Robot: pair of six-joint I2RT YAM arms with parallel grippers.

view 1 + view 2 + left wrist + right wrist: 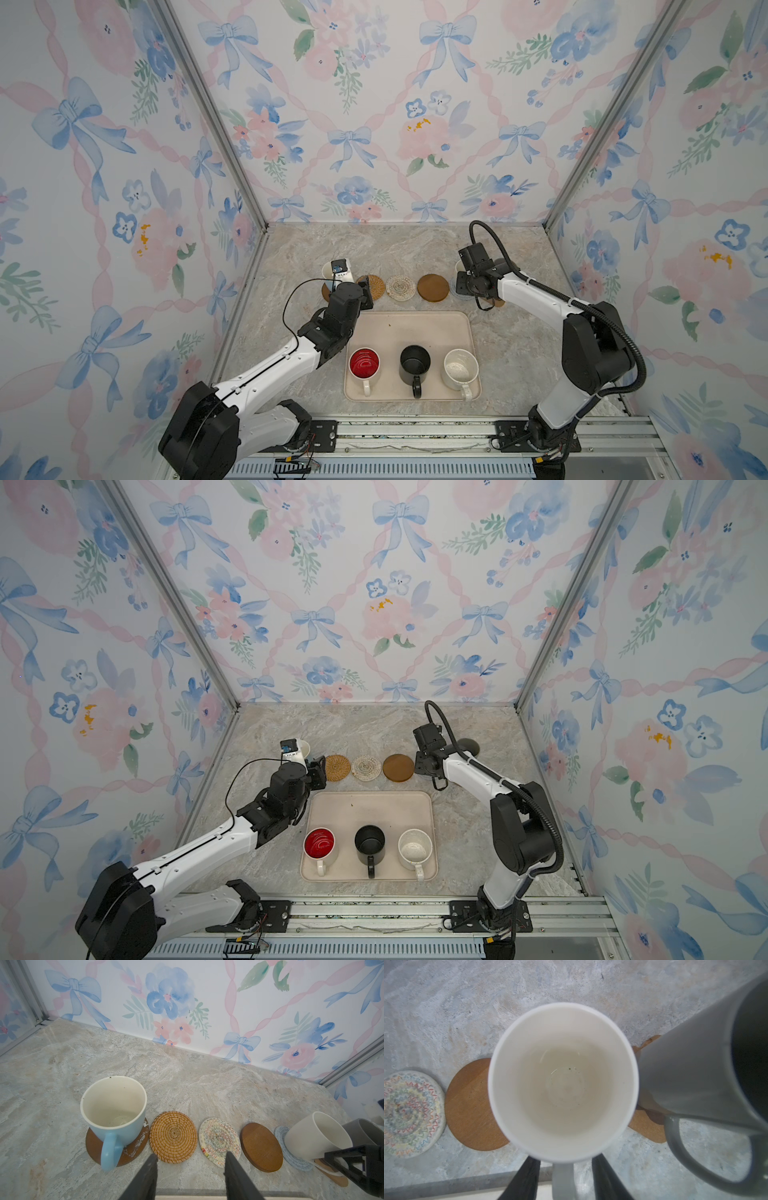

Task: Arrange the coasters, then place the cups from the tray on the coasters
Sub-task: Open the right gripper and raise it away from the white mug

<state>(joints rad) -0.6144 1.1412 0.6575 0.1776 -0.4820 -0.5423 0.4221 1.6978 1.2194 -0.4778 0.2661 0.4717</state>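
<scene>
Several coasters lie in a row behind the tray (415, 328). The light blue cup (113, 1109) stands on the left brown disc (133, 1151). The rattan coaster (173, 1138), the cream woven coaster (219, 1141) and the second brown disc (260, 1147) are bare. The cream cup (562, 1082) stands on the blue-grey coaster (279, 1136), and the grey cup (691, 1068) on the paw coaster (648, 1128). My right gripper (566, 1164) is open, its fingers apart from the cream cup's handle on either side. My left gripper (191, 1159) is open and holds nothing, in front of the rattan coaster.
On the tray's near half stand a red-inside white cup (364, 364), a black cup (414, 360) and a speckled white cup (459, 368), handles toward the front. Patterned walls enclose the marble table on three sides. A metal rail (415, 432) runs along the front.
</scene>
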